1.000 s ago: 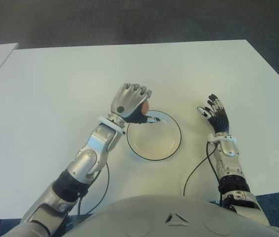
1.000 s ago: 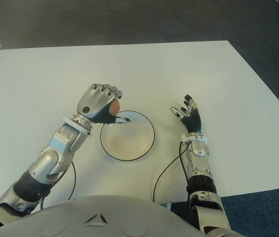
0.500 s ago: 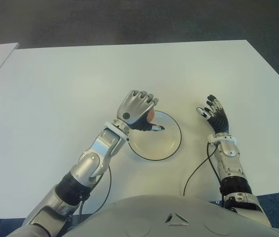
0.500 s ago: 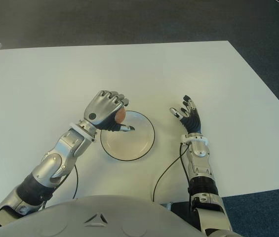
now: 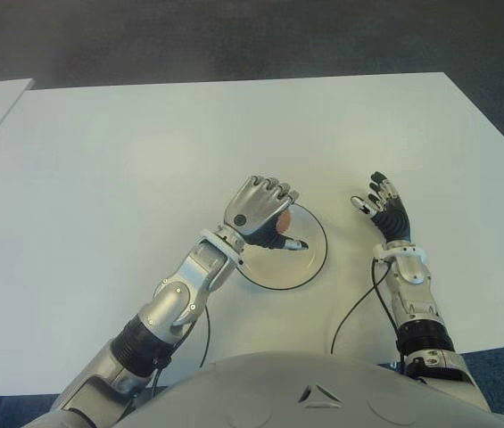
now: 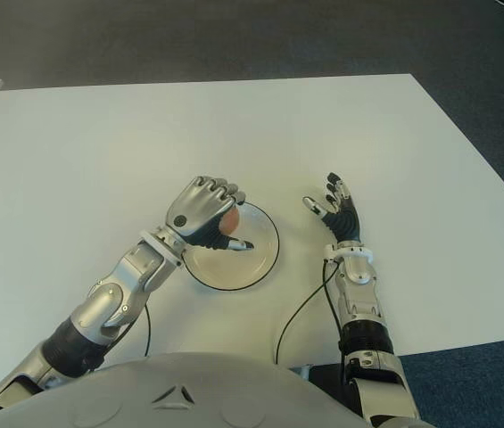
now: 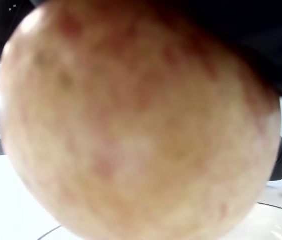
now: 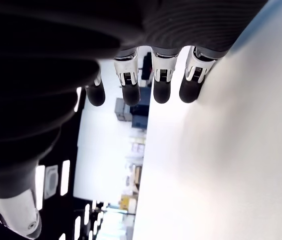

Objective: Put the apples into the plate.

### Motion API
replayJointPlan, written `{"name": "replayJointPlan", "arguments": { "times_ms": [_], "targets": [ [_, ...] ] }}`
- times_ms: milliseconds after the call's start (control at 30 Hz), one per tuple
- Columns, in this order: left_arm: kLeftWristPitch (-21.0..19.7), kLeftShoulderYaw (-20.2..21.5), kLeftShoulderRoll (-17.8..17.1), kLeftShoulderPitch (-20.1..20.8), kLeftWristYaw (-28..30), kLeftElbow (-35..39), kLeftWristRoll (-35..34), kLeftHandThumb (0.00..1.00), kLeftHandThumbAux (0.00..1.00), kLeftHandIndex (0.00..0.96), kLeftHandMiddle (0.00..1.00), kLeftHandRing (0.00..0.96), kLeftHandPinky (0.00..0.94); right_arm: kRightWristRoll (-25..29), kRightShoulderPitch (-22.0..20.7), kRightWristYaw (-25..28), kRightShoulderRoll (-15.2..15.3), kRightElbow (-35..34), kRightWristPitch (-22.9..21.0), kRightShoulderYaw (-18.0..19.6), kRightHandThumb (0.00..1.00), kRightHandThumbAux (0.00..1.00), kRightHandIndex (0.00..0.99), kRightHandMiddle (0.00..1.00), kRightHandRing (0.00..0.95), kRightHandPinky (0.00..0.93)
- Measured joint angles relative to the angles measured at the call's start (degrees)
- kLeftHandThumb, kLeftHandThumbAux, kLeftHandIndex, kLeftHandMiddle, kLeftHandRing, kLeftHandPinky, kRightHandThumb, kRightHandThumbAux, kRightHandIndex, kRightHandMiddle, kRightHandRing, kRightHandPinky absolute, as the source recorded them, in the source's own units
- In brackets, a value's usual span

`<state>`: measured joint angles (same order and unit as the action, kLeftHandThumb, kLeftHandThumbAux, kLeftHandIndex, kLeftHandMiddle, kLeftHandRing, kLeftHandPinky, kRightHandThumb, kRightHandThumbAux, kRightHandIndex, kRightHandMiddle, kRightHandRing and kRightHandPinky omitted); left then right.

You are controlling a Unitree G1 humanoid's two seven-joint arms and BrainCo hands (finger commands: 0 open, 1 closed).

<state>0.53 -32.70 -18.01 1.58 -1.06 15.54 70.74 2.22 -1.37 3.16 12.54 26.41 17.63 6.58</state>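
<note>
Over the far-left part of the plate (image 5: 309, 263), left robot hand (image 5: 261, 211) curled around one apple (image 5: 281, 219), fingers wrapped over its top, thumb stretched out across the dish; close up in the left wrist view, same apple (image 7: 136, 125) filling nearly everything, mottled red and yellow, with the plate's dark-edged rim just visible beneath; held above the plate rather than resting on it, as far as can be judged, though contact cannot be ruled out from the head views.

Beside the plate on its right, right robot hand (image 6: 334, 207) raised off the white bench (image 5: 100, 160), fingers (image 8: 161, 82) spread and straight, gripping nothing; idle for now.

Progress, judged from this: carry essentially complete, release not yet done; plate otherwise bare, no fruit lying in it; no other apple visible anywhere on the bench, so apparently just this one to deliver despite the plural in the task. Left to do: lower a little, loosen the fingers so the apple settles inside the rim and does not roll out, then draw the arm clear.
</note>
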Motion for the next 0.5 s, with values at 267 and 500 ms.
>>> {"name": "replayJointPlan", "arguments": {
  "times_ms": [267,500],
  "targets": [
    [0.7,-0.1,0.5,-0.6,-0.2,-0.9,-1.3,0.857,0.660,0.413,0.538,0.837,0.829,0.3,-0.1,0.6,0.0,-0.1,-0.7,0.1,0.069,0.676,0.000,0.036,0.051,0.000],
    [0.8,-0.4,0.9,-0.9,-0.1,-2.2,-2.0,0.857,0.661,0.411,0.538,0.829,0.811,0.4,-0.4,0.7,0.0,0.2,-0.7,0.1,0.069,0.669,0.000,0.044,0.049,0.000]
  ]
}}
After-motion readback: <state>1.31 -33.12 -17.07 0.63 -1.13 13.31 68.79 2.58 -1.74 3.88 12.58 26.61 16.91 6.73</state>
